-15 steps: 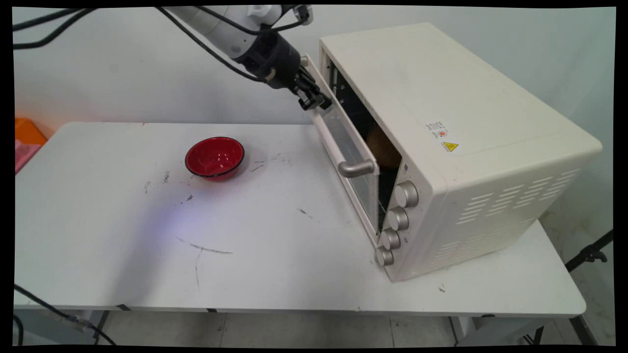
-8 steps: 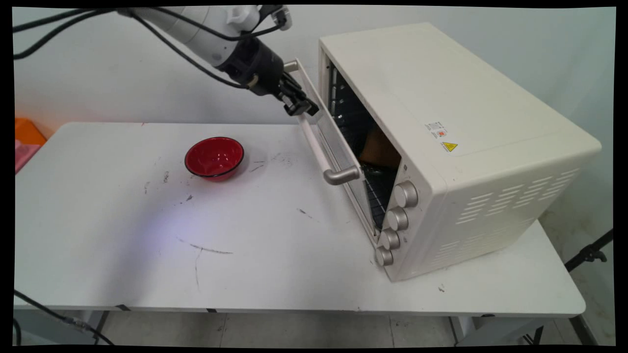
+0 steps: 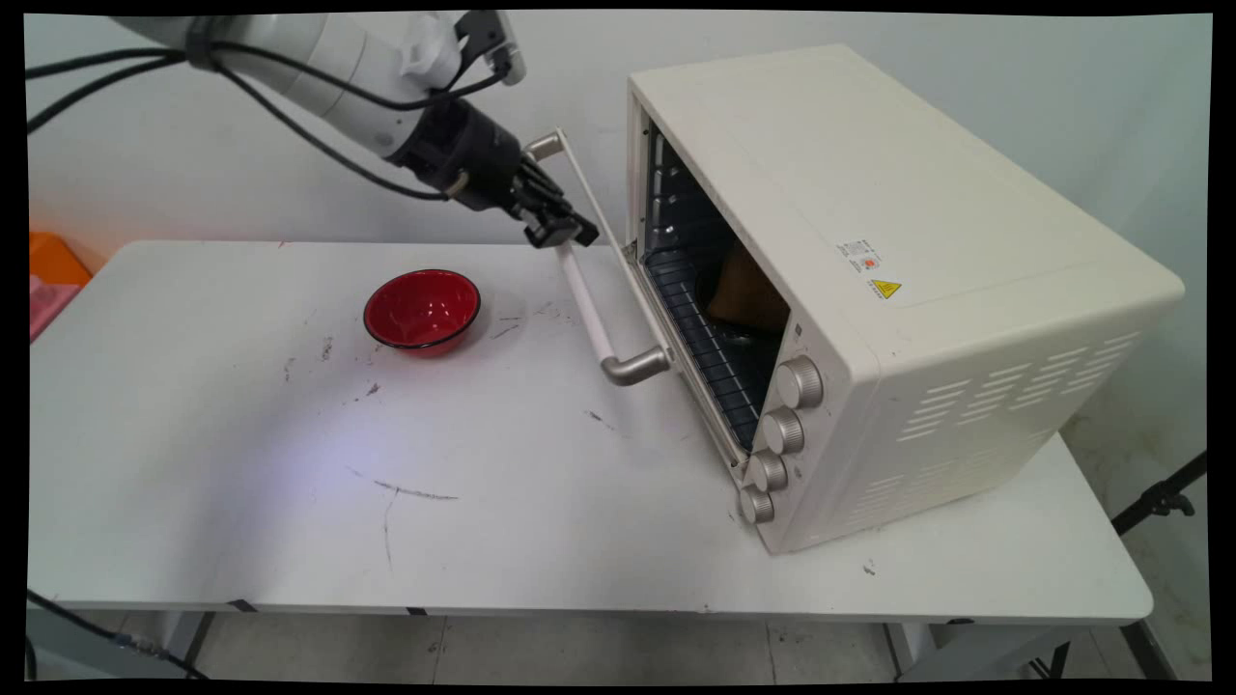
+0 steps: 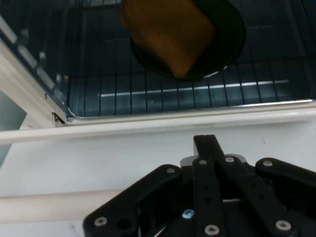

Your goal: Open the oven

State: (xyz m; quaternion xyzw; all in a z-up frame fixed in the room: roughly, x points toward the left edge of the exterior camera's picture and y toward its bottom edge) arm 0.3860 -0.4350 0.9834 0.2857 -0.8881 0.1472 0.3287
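Note:
My gripper (image 3: 560, 232) is shut and pressed against the far end of the pale handle bar (image 3: 589, 309) of the cream toaster oven's (image 3: 869, 241) door. The glass door (image 3: 628, 280) hangs tilted, roughly half open, hinged at its lower edge. Inside, a brown slice of bread (image 3: 748, 290) leans on a dark round dish on the wire rack (image 3: 705, 347). In the hand view the bread (image 4: 168, 34) and dish (image 4: 227, 39) lie beyond the door frame (image 4: 148, 126). There the handle bar (image 4: 49, 207) runs under my black linkage (image 4: 212, 197).
A red bowl (image 3: 422, 307) stands on the white table (image 3: 290, 483) left of the door. Several silver knobs (image 3: 782, 430) line the oven's front right. An orange and pink thing (image 3: 53, 270) sits off the table's left edge.
My gripper has moved left and slightly down with the handle. The oven door has swung from slightly ajar to about half open, showing more of the rack and bread.

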